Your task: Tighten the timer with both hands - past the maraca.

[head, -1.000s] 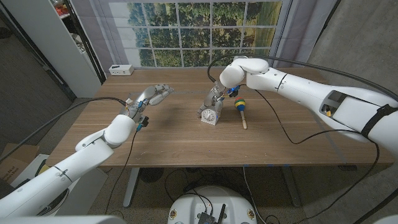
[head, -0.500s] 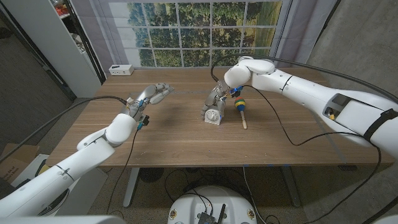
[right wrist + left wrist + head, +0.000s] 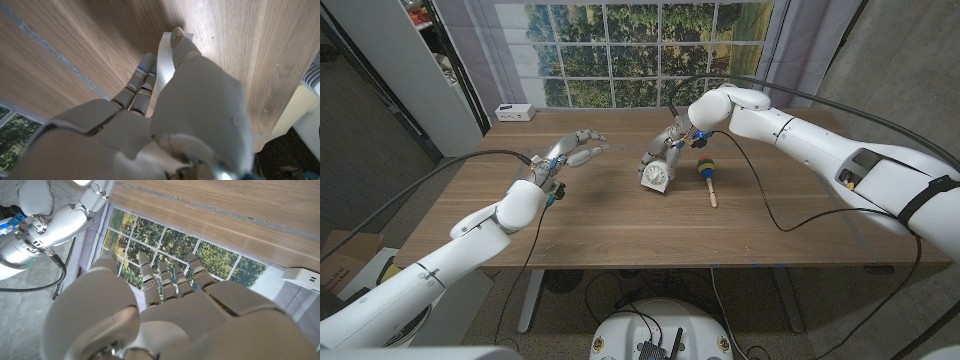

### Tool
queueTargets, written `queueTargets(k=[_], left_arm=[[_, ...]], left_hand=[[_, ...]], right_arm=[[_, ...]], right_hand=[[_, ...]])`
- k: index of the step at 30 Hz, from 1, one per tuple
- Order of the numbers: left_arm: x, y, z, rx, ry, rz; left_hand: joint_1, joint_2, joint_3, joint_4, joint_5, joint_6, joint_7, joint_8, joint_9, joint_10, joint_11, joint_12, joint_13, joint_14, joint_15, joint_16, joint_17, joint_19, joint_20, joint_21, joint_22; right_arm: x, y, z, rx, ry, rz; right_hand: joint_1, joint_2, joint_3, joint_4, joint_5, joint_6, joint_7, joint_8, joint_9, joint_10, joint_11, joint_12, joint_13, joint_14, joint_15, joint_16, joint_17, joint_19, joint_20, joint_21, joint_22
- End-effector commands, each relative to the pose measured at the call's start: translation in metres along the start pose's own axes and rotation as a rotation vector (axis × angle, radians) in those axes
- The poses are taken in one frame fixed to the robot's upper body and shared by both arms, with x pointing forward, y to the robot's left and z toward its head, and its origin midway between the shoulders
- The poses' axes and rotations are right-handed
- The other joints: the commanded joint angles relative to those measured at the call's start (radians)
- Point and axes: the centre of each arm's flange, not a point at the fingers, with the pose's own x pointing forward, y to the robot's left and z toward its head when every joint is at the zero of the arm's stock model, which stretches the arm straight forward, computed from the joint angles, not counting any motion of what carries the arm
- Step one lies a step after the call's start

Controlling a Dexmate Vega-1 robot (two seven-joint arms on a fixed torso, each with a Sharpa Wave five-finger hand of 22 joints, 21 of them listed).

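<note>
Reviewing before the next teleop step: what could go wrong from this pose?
1. Only the right hand grips the timer, which sits tilted; it could slip or tip.
2. The maraca lies right beside the timer; a nudge might roll it.
3. The left hand hovers open, well apart from the timer; its approach could bump the timer.

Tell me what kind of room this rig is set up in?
Probably a lab or test room, not a home: a wooden table on a metal frame with cables hanging beneath, a printed forest-window backdrop on the far wall, and grey shelving beside it. The timer and maraca look like props.
</note>
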Motion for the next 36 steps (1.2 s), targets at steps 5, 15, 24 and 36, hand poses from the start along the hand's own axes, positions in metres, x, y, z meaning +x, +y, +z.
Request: queueTargets(k=[5, 15, 24, 36], left_arm=[[0.004, -0.002, 0.008, 0.084, -0.018, 0.043], [0.014, 0.0, 0.016, 0.144, -0.056, 0.033], [0.027, -0.006, 0.018, 0.133, -0.098, -0.024], [0.043, -0.018, 0.014, 0.057, -0.112, -0.013]], left_hand=[[0.021, -0.019, -0.004, -0.023, 0.017, 0.01, -0.013, 0.002, 0.001, 0.004, -0.007, 0.004, 0.007, 0.01, -0.005, 0.0, 0.003, 0.014, 0.001, 0.006, 0.001], [0.105, -0.033, 0.0, -0.076, 0.056, 0.03, -0.091, 0.007, 0.002, -0.005, -0.013, 0.001, 0.01, 0.013, -0.005, 0.0, 0.005, 0.012, 0.007, 0.004, 0.001], [0.132, -0.05, -0.011, -0.091, 0.08, 0.084, -0.11, 0.021, -0.005, -0.017, -0.014, -0.003, 0.012, 0.0, -0.011, -0.004, 0.008, 0.0, 0.0, -0.001, 0.001], [0.152, -0.056, -0.031, -0.092, 0.121, 0.16, -0.101, 0.036, -0.014, 0.001, -0.018, 0.006, 0.015, 0.007, -0.015, 0.005, 0.014, -0.002, 0.0, -0.002, 0.002]], right_arm=[[-0.012, -0.029, -0.044, 0.499, -0.056, -0.027], [-0.016, -0.035, -0.042, 0.611, -0.086, -0.055], [-0.021, -0.042, -0.035, 0.698, -0.117, -0.12], [-0.022, -0.042, -0.03, 0.747, -0.146, -0.152]], right_hand=[[-0.052, 0.011, 0.007, 0.014, 0.001, 0.026, 0.006, 0.003, 0.005, 0.135, 0.112, 0.035, 0.043, 0.023, -0.179, -0.01, -0.009, 0.019, -0.149, 0.018, -0.002], [-0.074, 0.003, 0.005, 0.018, 0.003, 0.028, 0.009, 0.001, 0.006, 0.132, 0.134, 0.029, 0.037, 0.027, -0.177, -0.02, -0.015, 0.026, -0.149, 0.023, -0.005], [-0.09, 0.003, 0.01, 0.019, 0.007, 0.037, 0.029, 0.003, 0.006, 0.139, 0.152, 0.027, 0.034, 0.035, -0.177, -0.026, -0.019, 0.031, -0.148, 0.024, -0.008], [-0.098, 0.005, 0.017, 0.016, 0.011, 0.036, 0.036, 0.0, 0.007, 0.15, 0.165, 0.029, 0.035, 0.047, -0.178, -0.028, -0.019, 0.038, -0.146, 0.026, -0.009]])
